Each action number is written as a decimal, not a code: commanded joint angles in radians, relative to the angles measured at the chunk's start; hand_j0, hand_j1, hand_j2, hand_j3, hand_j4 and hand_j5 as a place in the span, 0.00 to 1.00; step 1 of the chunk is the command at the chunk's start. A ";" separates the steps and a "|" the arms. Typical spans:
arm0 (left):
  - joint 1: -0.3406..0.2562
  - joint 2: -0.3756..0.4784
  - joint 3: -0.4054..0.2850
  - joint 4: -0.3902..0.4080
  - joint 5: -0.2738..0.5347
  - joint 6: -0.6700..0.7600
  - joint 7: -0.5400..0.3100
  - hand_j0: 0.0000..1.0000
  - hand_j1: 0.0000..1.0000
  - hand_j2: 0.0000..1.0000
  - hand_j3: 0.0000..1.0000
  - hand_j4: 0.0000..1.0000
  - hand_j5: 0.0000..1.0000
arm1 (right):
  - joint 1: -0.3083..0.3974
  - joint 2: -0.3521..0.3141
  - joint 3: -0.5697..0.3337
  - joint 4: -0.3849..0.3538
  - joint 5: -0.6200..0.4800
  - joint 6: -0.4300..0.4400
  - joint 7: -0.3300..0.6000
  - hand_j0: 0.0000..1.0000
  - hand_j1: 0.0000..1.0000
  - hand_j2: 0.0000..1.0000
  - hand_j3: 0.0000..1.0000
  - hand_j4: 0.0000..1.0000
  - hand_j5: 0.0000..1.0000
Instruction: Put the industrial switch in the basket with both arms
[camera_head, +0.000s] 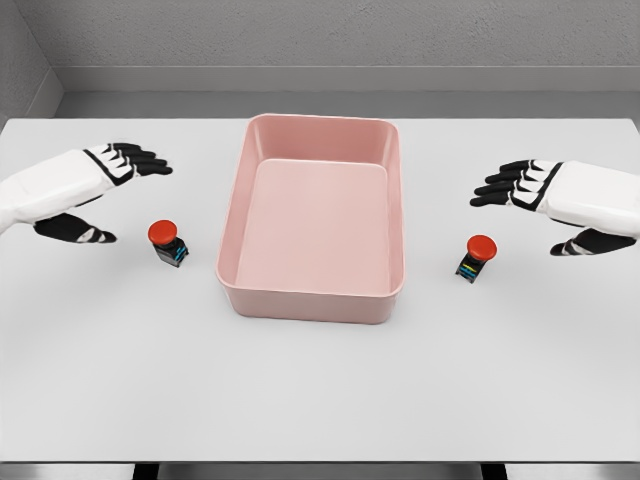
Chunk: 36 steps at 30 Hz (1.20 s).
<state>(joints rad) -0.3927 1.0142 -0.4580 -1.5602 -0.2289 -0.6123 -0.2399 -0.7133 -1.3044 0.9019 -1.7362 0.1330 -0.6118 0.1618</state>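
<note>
A pink rectangular basket (397, 215) stands in the middle of the white table with nothing in it. Left of it sits an industrial switch (167, 241) with a red mushroom button on a black base. A second, similar switch (477, 257) sits right of the basket. My left hand (110, 195) hovers up and to the left of the left switch, fingers spread, thumb held low, holding nothing. My right hand (530, 210) hovers up and to the right of the right switch, likewise open and apart from it.
The white table (320, 390) reaches to a grey wall at the back. Its front edge runs near the bottom of the view, with dark supports below.
</note>
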 joint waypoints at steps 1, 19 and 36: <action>0.002 0.012 -0.001 0.005 0.003 0.001 0.001 1.00 1.00 1.00 1.00 1.00 1.00 | 0.000 -0.001 0.000 0.001 -0.007 0.001 -0.001 1.00 1.00 1.00 1.00 1.00 1.00; 0.071 -0.005 -0.010 0.052 -0.018 0.001 -0.007 1.00 1.00 1.00 1.00 1.00 1.00 | 0.032 0.177 0.045 0.227 0.045 0.001 0.001 0.99 0.99 0.99 0.99 0.99 0.99; -0.035 -0.132 -0.073 0.178 -0.076 0.001 -0.019 0.99 0.99 0.99 0.99 0.99 0.99 | 0.020 0.261 0.043 0.264 0.076 0.001 0.136 0.90 0.90 0.90 0.90 0.90 0.90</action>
<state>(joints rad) -0.4295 0.8983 -0.5145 -1.4005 -0.3083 -0.6120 -0.2555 -0.6934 -1.0503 0.9465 -1.4773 0.2106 -0.6123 0.2930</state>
